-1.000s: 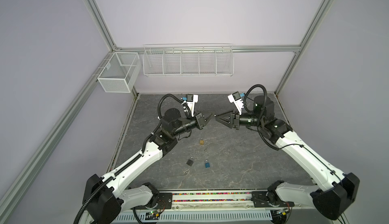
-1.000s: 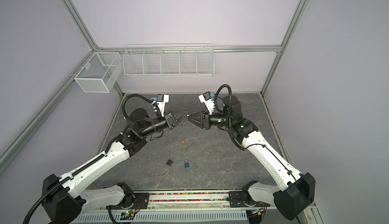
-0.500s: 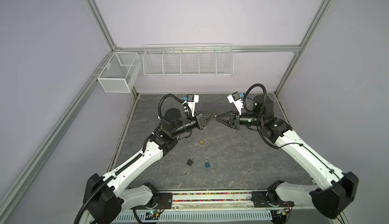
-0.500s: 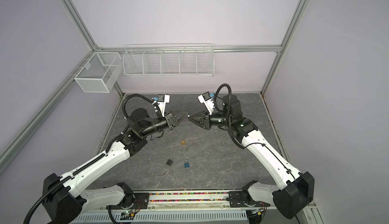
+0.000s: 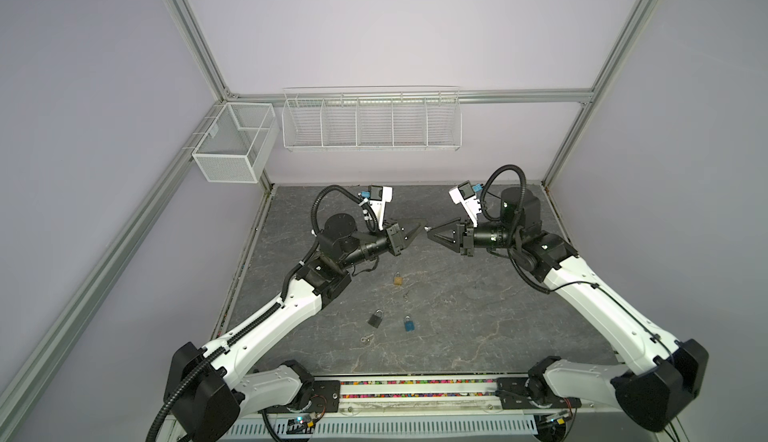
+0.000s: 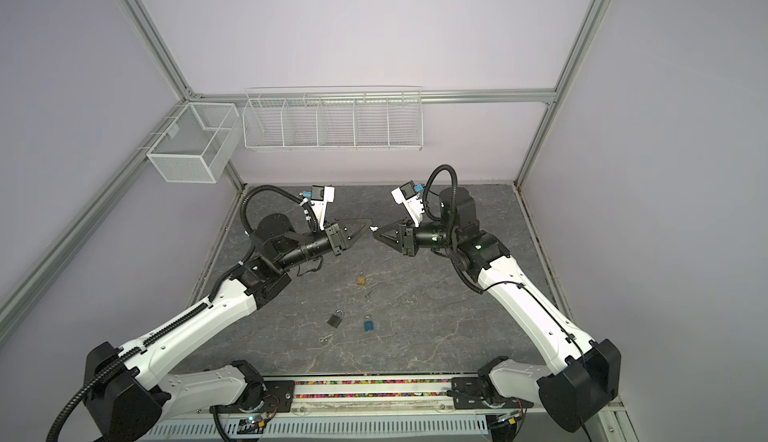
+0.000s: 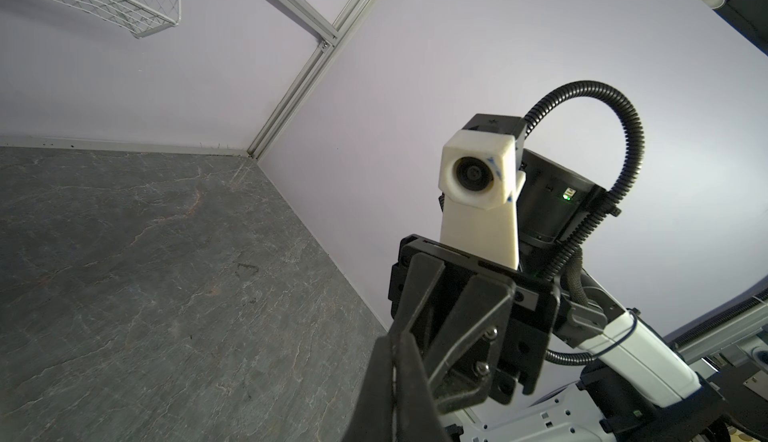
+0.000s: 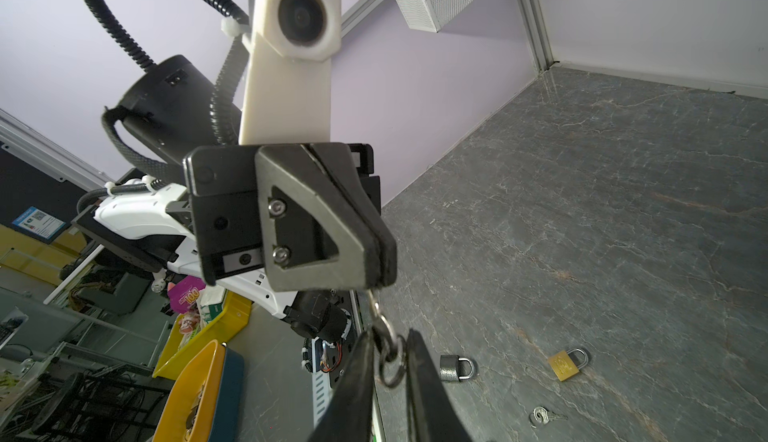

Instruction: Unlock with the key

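The left gripper (image 8: 376, 280) is held in the air above the far part of the dark marbled surface (image 5: 478, 315), its fingers (image 8: 332, 220) pressed together on a small silvery key (image 8: 374, 301); only a short metal stub of the key shows below the tips, with a thin steel key ring (image 8: 390, 363) hanging from it. The right gripper (image 8: 388, 332) faces it tip to tip, as both top views show (image 5: 430, 236); its fingers (image 8: 359, 377) stand a little apart with the ring between them, and I cannot tell whether they pinch it.

Three small padlocks lie on the surface nearer the robot's base, well below the grippers: a brass padlock (image 5: 398, 280) farthest back; a dark grey padlock (image 5: 376, 318) and a blue padlock (image 5: 409, 324) near each other, closer in; each has its shackle seated in the body. A loose key (image 5: 366, 339) lies just beside the grey one.
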You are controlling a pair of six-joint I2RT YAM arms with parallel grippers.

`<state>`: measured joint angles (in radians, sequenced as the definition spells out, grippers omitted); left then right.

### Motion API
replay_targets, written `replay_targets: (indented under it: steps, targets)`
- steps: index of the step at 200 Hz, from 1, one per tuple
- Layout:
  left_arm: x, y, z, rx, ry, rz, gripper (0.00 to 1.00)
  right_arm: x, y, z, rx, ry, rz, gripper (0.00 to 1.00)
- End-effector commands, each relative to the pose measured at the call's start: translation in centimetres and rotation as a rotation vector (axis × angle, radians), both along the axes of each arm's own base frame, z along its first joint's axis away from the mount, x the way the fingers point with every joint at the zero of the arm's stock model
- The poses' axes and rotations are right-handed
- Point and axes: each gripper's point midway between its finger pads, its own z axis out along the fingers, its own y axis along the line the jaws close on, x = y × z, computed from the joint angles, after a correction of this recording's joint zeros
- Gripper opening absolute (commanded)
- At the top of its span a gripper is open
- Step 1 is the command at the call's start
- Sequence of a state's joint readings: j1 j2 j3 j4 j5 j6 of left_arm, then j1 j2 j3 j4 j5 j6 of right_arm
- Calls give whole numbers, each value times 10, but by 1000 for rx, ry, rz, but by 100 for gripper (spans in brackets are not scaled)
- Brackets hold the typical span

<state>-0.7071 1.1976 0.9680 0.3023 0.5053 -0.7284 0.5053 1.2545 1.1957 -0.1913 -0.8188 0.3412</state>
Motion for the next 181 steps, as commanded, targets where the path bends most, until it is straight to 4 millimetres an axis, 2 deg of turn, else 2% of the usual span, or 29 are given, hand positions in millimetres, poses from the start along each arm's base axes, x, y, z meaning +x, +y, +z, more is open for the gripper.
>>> replay_targets:
  steps: [1, 109, 181]
  targets:
    - [-1, -2, 9, -21, -20, -23, 0, -6, 0, 16, 26, -59, 40, 18]
    - [-2, -2, 8, -17, -23, -26, 0, -7, -1, 20, 30, -78, 47, 7]
    - [1, 0, 8, -3, -32, -4, 0, -10, -2, 24, 39, -80, 54, 6]
